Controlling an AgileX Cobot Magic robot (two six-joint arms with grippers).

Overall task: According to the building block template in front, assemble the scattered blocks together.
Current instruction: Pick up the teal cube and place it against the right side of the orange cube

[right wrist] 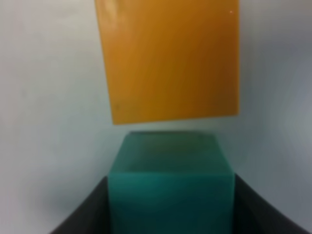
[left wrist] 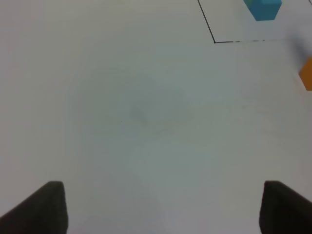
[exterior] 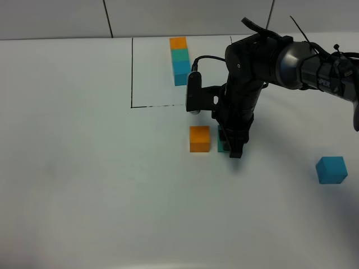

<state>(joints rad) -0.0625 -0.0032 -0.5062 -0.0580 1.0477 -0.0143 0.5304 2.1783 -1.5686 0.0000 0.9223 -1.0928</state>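
Observation:
The building block template (exterior: 180, 56), a row of orange, teal-green and blue cubes, lies at the back inside a thin black frame (exterior: 132, 73). The loose orange cube (exterior: 199, 139) sits mid-table. My right gripper (exterior: 230, 147) is shut on the loose teal-green cube (exterior: 222, 145), low at the table, just right of the orange cube with a small gap. The right wrist view shows the teal-green cube (right wrist: 170, 187) between the fingers (right wrist: 85, 214), with the orange cube (right wrist: 168, 58) ahead. The loose blue cube (exterior: 331, 170) lies far right. My left gripper (left wrist: 165, 209) is open and empty over bare table.
The white table (exterior: 84, 168) spreads wide to the left and front. In the left wrist view the frame's corner (left wrist: 214, 42), the template's blue end (left wrist: 263, 9) and an edge of the orange cube (left wrist: 307, 73) show far ahead. The right arm (exterior: 291, 61) reaches in from the right.

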